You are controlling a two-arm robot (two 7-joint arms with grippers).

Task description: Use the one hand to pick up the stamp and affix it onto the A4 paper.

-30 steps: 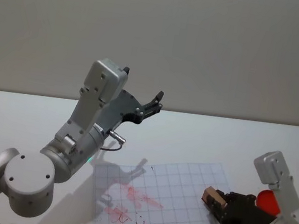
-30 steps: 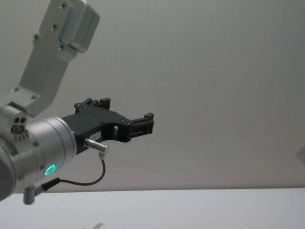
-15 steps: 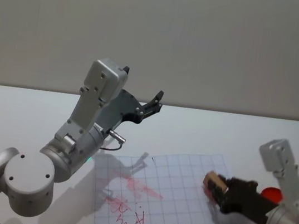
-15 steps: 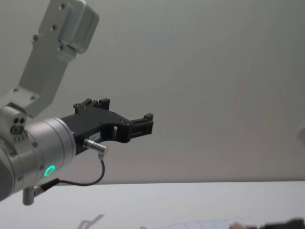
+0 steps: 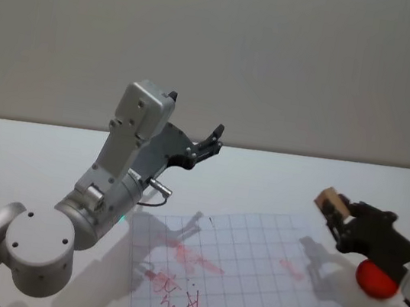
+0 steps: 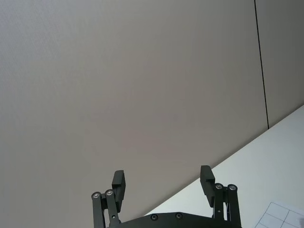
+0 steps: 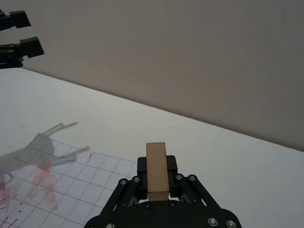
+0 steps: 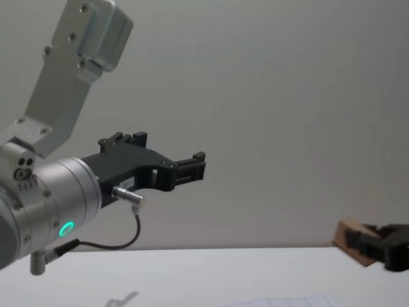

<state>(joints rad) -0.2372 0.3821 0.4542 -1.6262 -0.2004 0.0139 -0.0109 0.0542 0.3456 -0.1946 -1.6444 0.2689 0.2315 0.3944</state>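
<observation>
My right gripper hangs in the air at about 2 o'clock from the middle of the A4 paper, clamped tight on the stamp, a pale wooden block that sticks out past the jaws. The paper lies flat on the white table. It carries red scrawls toward its 8 o'clock corner and 1 faint red smudge near its 3 o'clock edge. A round red thing sits just under my right arm, off the sheet at 3 o'clock. My left gripper is parked high at 11 o'clock from the sheet, jaws spread wide, holding nothing. Its shadow falls across the grid, but nothing lies between the stamp and the sheet.
</observation>
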